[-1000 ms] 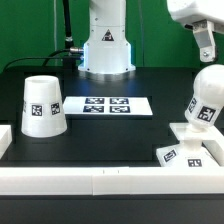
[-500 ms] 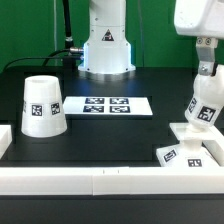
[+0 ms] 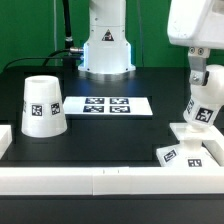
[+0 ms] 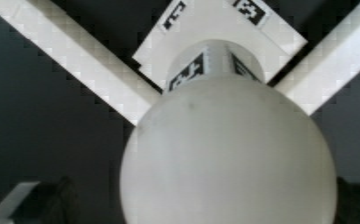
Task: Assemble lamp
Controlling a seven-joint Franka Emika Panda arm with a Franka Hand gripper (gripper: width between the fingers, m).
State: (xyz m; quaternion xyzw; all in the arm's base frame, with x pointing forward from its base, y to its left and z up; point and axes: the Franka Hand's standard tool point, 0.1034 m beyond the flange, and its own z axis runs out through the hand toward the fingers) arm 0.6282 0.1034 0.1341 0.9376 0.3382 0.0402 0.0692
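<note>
Lamp bulb (image 3: 204,108) leans tilted on the base (image 3: 188,152) at the exterior view's right, with the gripper (image 3: 201,78) at its top; I cannot tell whether the fingers are gripping it. In the wrist view the bulb (image 4: 221,150) fills the middle of the frame and the fingers show at the lower corners. An off-centre squeeze on that rounded surface could tip it off the base.

A robotics lab bench: a white arm's pedestal (image 3: 106,50) stands at the far edge of a black tabletop (image 3: 100,135), the marker board (image 3: 108,105) lies before it, a white rail (image 3: 100,181) lines the near edge, and printed tags mark the shade (image 3: 42,105).
</note>
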